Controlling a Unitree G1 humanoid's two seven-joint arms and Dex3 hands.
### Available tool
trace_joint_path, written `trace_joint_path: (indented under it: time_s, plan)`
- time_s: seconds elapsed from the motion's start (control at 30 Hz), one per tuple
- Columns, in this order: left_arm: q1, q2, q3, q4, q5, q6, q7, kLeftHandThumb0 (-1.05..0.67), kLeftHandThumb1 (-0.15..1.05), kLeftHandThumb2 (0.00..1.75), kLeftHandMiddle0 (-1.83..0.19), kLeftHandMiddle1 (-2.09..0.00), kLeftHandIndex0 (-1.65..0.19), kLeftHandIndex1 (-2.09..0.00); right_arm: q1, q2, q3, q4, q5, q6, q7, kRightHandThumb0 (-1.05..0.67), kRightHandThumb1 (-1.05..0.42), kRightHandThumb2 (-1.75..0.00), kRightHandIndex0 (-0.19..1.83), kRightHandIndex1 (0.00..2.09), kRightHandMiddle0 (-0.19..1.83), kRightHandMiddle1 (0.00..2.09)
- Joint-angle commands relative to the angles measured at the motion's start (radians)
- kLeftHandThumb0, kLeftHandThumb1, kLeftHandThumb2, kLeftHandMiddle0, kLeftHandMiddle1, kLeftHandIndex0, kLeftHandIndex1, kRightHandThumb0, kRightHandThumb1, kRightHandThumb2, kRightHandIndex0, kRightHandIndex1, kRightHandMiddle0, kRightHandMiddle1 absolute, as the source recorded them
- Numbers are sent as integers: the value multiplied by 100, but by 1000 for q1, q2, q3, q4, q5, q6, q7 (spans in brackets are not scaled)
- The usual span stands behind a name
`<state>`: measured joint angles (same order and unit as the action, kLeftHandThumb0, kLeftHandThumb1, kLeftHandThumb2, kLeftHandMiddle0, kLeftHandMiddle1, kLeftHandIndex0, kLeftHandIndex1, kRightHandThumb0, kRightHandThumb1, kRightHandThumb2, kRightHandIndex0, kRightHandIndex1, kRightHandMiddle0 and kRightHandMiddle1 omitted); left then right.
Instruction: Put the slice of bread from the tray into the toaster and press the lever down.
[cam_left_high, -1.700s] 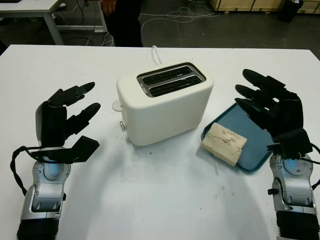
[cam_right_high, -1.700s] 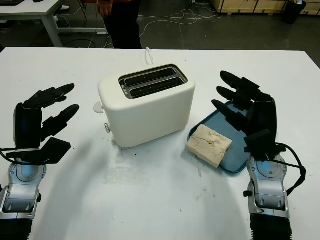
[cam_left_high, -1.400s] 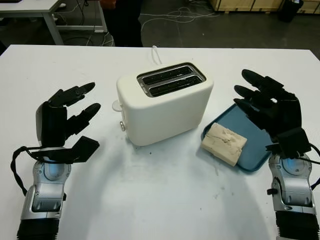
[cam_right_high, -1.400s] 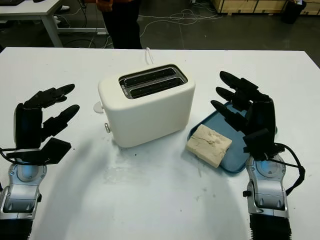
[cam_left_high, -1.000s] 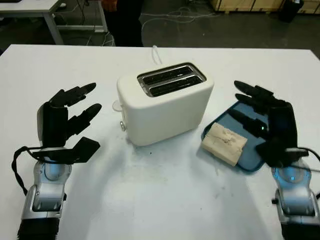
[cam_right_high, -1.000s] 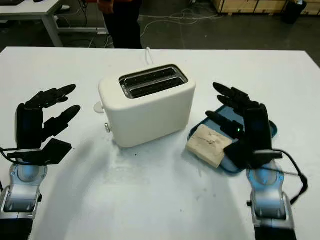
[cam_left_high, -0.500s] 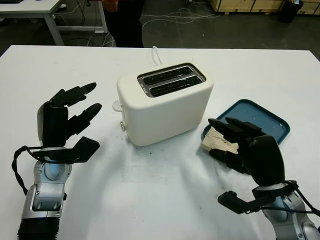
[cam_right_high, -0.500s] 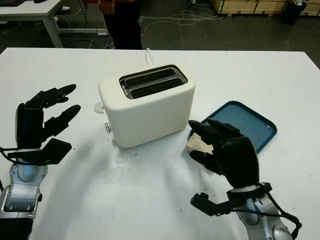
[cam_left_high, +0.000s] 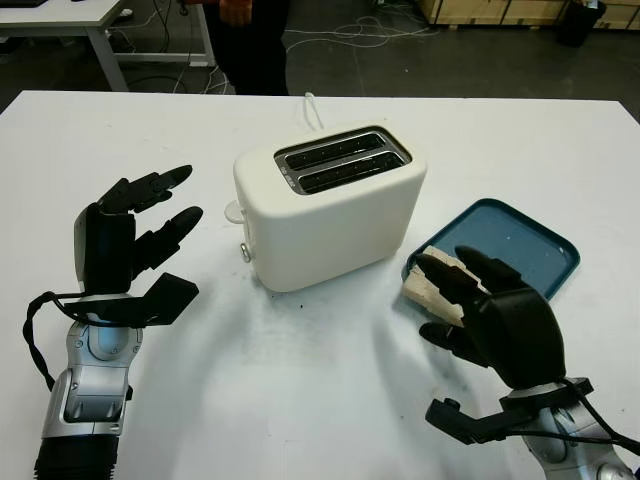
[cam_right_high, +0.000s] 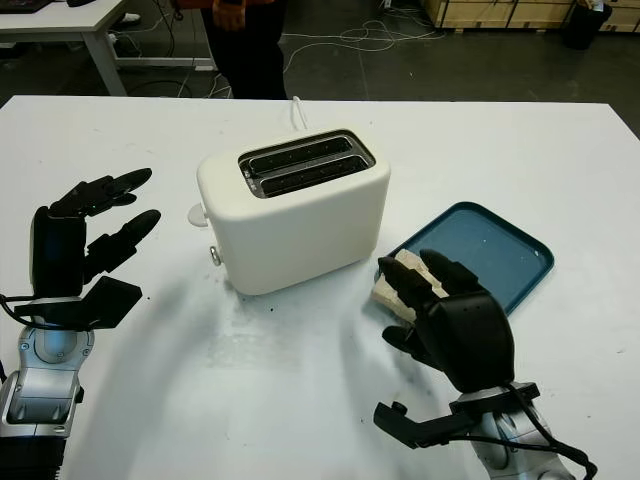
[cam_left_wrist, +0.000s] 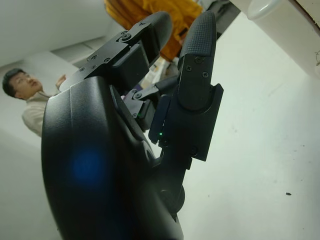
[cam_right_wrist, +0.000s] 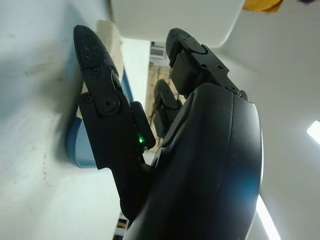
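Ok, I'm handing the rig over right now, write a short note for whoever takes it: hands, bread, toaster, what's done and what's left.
Right hand: over the slice of bread at the near left edge of the blue tray, fingers across it; whether it grips is unclear.
Left hand: open, parked left of the toaster, holding nothing.
Toaster: both slots empty; its lever is on the end facing the left hand.
Done: the reach to the bread.
Left: secure the slice, lift it, drop it into a slot, press the lever down.
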<state>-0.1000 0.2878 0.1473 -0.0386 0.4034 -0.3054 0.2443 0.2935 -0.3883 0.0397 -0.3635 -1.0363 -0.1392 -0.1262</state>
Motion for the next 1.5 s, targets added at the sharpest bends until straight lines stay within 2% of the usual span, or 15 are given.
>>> trace_joint_path:
  time_s: [0.0, 0.3, 0.83, 1.23, 1.37, 1.47]
  plan:
    - [-4, 2, 5, -11, -16, -2, -1, -53, 92, 20, -56, -94, -89, 0, 10, -14, 10, 1, -30, 14, -20, -69, -85, 0, 39, 0, 42, 0]
    - [-5, 5, 1, -12, -8, -2, -2, -54, 92, 22, -56, -93, -89, 0, 28, -54, 57, 52, -127, 31, -49, -70, -87, -1, 37, 0, 39, 0]
    - [-4, 6, -3, 3, -8, -27, 1, -52, 92, 20, -56, -97, -90, 0, -24, -99, 111, 204, -206, 95, -232, -55, -88, 0, 37, 1, 40, 1]
    - [-1, 5, -2, -6, 1, -22, 4, -53, 92, 22, -56, -97, -90, 0, -23, -101, 115, 162, -231, 198, -216, -49, -89, 0, 34, 1, 40, 2]
    - [1, 5, 0, -9, -4, -21, 1, -53, 92, 21, -56, -97, -90, -1, -26, -107, 114, 138, -256, 240, -161, -48, -90, -1, 32, 0, 39, 1]
    - [1, 5, 2, -10, -8, -24, 1, -53, 92, 21, -56, -96, -90, 0, -33, -115, 115, 144, -281, 260, -164, -39, -91, -1, 34, 2, 40, 1]
